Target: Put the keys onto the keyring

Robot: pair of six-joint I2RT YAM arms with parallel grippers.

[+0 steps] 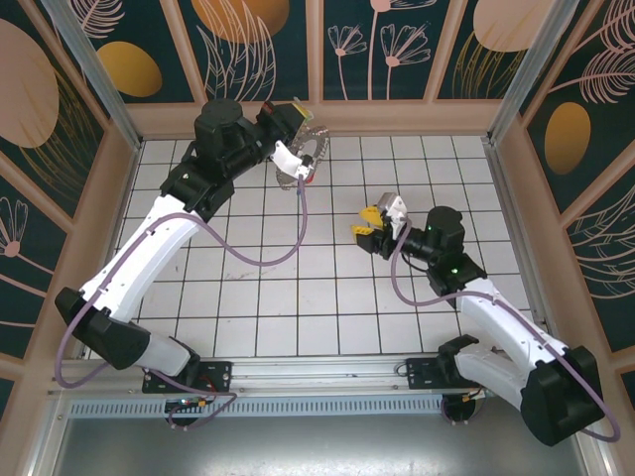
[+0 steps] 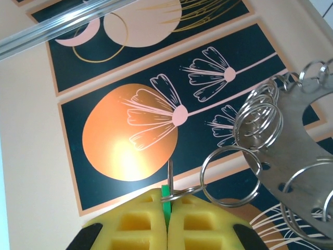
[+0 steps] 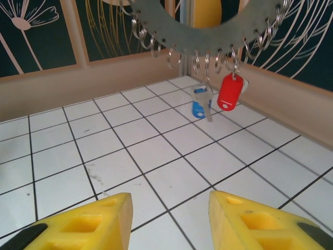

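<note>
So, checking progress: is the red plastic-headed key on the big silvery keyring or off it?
On: the red plastic-headed key hangs from a small wire loop on the lower edge of the silvery keyring, beside the blue-headed key.

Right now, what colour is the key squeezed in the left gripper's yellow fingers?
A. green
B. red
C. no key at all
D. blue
A: in the left wrist view the green key peeks out between the shut pads of the left gripper, while the red key and the blue key dangle from the keyring.
</note>
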